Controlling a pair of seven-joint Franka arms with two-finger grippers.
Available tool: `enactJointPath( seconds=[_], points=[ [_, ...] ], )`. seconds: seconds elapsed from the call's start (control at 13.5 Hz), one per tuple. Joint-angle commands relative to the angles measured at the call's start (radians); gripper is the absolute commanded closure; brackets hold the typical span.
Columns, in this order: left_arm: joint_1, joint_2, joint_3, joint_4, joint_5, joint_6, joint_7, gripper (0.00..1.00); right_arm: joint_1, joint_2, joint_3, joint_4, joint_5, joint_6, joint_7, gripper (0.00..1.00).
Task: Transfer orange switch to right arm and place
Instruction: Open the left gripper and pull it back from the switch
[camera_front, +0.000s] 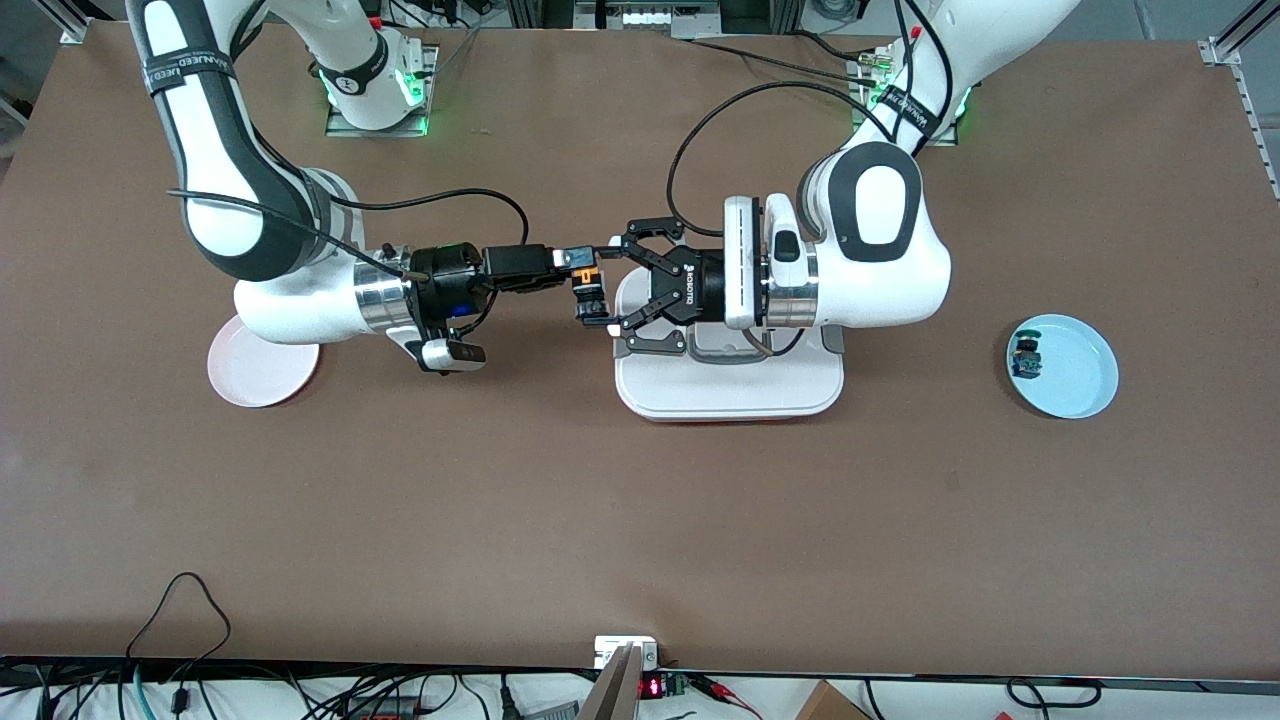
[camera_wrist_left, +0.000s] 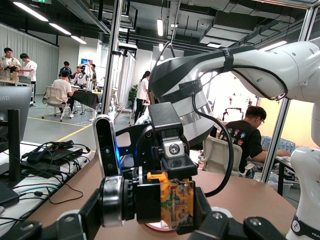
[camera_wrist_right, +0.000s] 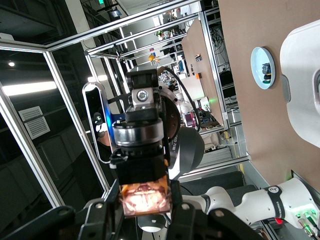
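Brown tabletop (camera_front: 640, 500) fills the front view, with both arm bases along its top edge and a lab of frames, desks and people showing in the wrist views.

The switch (camera_front: 588, 285) is up in the air between the two grippers, over the edge of the white tray (camera_front: 730, 385) toward the right arm's end. Its orange part shows in the front view; in the left wrist view (camera_wrist_left: 175, 200) it appears as an orange and black piece clamped at the middle of the picture, and in the right wrist view (camera_wrist_right: 145, 196) as a pale amber block between black fingers.

The left gripper (camera_front: 610, 285), with black linkage fingers, is closed on the switch, pointing level toward the right arm. The right gripper (camera_front: 575, 270), slim and black, meets it head-on and is closed on the same switch, so both grip it together.

The right arm (camera_front: 240, 200) reaches in over a pink plate (camera_front: 262, 365) that lies toward its end of the table. The left arm (camera_front: 870, 240) stretches over the tray. A blue plate (camera_front: 1075, 375) lies toward the left arm's end, well apart from the tray, with a small blue-and-green part (camera_front: 1027, 357) in it near its rim.
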Motion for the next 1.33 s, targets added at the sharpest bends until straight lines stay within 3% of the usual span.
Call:
enactJointPath(
  seconds=[0.0,0.07,0.15,0.52,0.67,0.89,1.11,1.26],
  points=[
    [0.004,-0.012,-0.001,-0.005,-0.012,-0.01,0.007,0.94,0.003,0.006,-0.001,0.007,0.042,0.007,-0.016,0.98],
    [0.009,-0.014,-0.003,-0.005,-0.012,-0.012,-0.006,0.75,0.003,0.006,-0.001,0.007,0.042,0.007,-0.017,0.98],
    [0.013,-0.015,-0.003,-0.011,-0.013,-0.016,-0.026,0.01,0.002,0.006,-0.001,0.007,0.042,0.004,-0.019,0.98],
    [0.068,-0.017,-0.001,-0.016,-0.01,-0.117,-0.074,0.0,-0.003,0.012,-0.001,0.006,0.034,0.001,-0.05,0.98],
    [0.16,-0.006,0.006,-0.017,0.014,-0.272,-0.073,0.0,-0.007,0.012,-0.003,0.006,0.032,-0.001,-0.048,0.98],
    [0.353,0.011,0.008,-0.005,0.181,-0.429,-0.074,0.0,-0.03,0.012,-0.006,0.001,0.019,-0.004,-0.054,0.98],
    [0.536,0.022,0.008,0.001,0.327,-0.53,-0.062,0.0,-0.07,0.008,-0.004,0.0,-0.067,-0.037,-0.051,0.98],
    [0.636,0.053,0.011,0.097,0.463,-0.543,-0.027,0.0,-0.108,0.011,-0.006,0.0,-0.127,-0.08,-0.053,0.98]
  ],
)
